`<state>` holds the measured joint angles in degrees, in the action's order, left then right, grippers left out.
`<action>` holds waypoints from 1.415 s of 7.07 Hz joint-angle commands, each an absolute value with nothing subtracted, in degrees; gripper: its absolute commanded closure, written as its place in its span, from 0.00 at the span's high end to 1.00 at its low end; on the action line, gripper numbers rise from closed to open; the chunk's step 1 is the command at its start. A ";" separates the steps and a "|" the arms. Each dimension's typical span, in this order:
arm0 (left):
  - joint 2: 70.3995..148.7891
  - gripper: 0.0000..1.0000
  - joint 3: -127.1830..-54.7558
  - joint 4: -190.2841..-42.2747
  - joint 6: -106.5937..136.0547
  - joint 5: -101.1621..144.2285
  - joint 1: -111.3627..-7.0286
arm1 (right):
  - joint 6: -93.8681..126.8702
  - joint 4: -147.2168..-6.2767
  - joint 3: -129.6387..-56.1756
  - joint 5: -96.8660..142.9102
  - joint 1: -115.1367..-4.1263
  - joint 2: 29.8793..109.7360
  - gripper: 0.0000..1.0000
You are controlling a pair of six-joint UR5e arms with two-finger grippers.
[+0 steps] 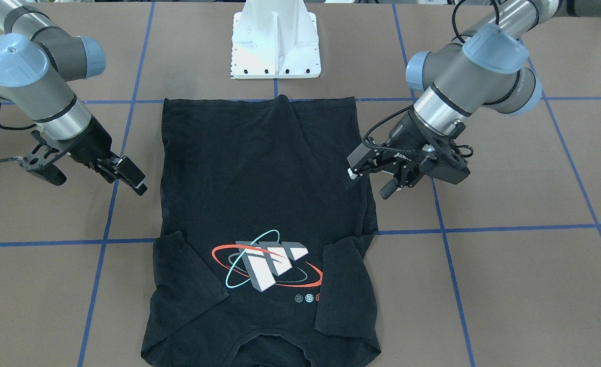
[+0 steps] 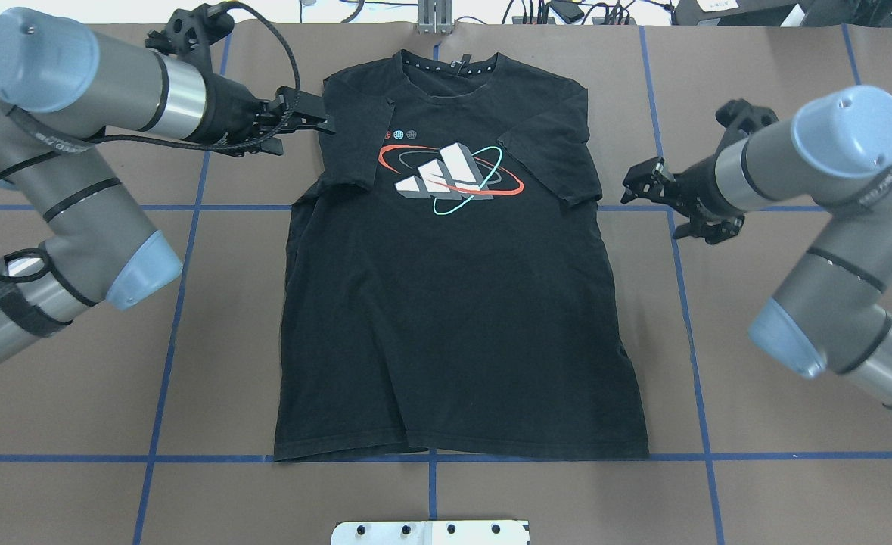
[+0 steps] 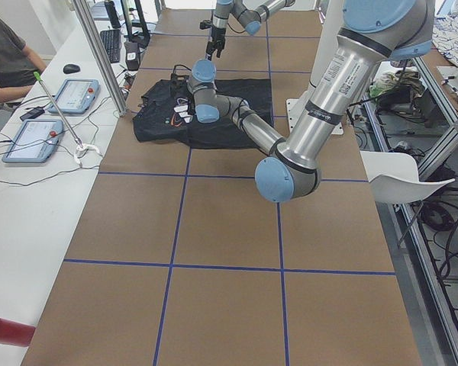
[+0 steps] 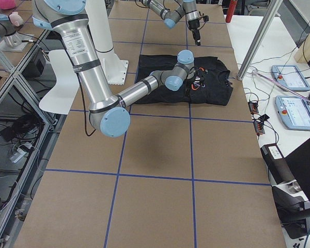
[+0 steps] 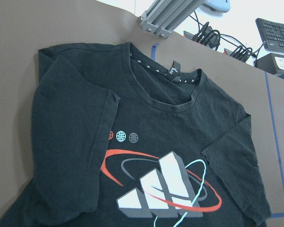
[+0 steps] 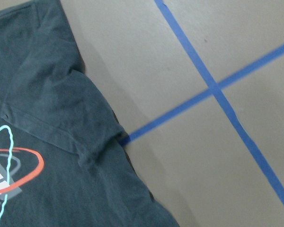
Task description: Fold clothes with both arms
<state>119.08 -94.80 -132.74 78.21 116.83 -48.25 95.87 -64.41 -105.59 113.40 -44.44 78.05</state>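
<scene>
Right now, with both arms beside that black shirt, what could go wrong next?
On the T-shirt, both sleeves lie tucked over the chest. A tool pinching there might catch only one layer and pull the tuck loose. The left tool sits nearer the collar than the right tool, so uneven grips could skew the fold.

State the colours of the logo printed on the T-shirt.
The logo is red, teal and white-grey; clearest in the left wrist view.
</scene>
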 commanded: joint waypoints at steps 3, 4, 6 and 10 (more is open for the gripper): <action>117.51 0.99 -96.33 -132.71 78.31 116.37 -47.99 | 117.13 -80.22 -121.42 94.53 -20.28 84.29 0.98; 117.60 0.99 -96.42 -132.71 78.31 116.19 -47.90 | 121.07 -82.94 -121.81 91.00 -15.78 84.11 0.94; 117.60 0.99 -96.33 -132.71 78.31 116.10 -47.73 | 123.66 -82.88 -121.64 88.68 -13.62 85.51 0.91; 117.69 0.99 -95.71 -132.71 78.31 115.66 -47.55 | 125.68 -80.08 -121.64 89.21 -11.78 89.12 0.87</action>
<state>117.67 -95.80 -132.71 78.31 115.69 -47.60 125.28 -81.56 -121.83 88.94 -12.51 88.68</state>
